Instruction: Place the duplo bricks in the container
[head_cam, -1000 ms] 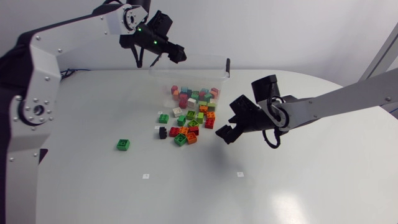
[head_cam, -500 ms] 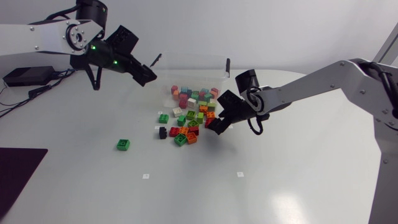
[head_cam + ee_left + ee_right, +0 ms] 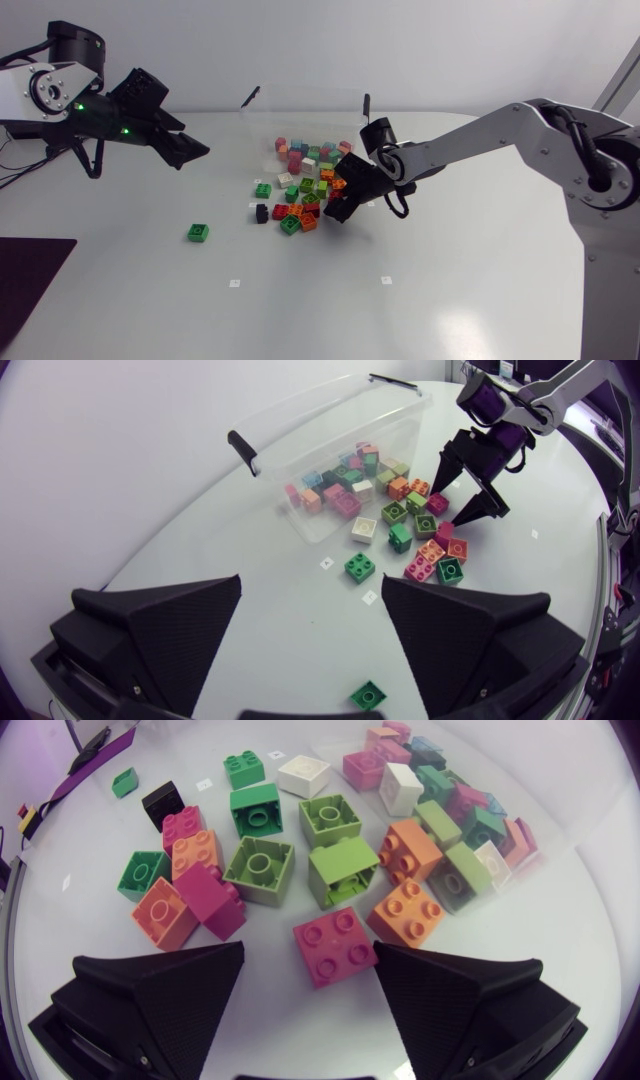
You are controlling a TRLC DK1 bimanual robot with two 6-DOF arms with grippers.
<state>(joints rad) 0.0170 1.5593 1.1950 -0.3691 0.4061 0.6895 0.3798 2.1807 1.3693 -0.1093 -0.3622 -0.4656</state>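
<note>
A clear plastic container point(image 3: 300, 108) with black clips stands at the back of the table and holds several bricks point(image 3: 310, 155). More duplo bricks point(image 3: 303, 205) lie in a loose pile in front of it. My right gripper point(image 3: 340, 196) is down at table level, open, at the pile's right edge. In the right wrist view a magenta brick point(image 3: 335, 946) lies just ahead of and between the fingers of the right gripper point(image 3: 308, 995), untouched. My left gripper point(image 3: 188, 150) is open, held off to the left of the container, with nothing in it. A lone green brick point(image 3: 198, 232) lies at the front left.
A black brick point(image 3: 261, 212) and a green brick point(image 3: 263, 190) sit at the pile's left side. Two small white markers point(image 3: 234, 283) lie on the table nearer the front. In the left wrist view my right gripper point(image 3: 470, 485) is beside the container point(image 3: 330, 450).
My left arm swung from above the container out to the left, its gripper widening. My right gripper moved left and down onto the right edge of the brick pile.
</note>
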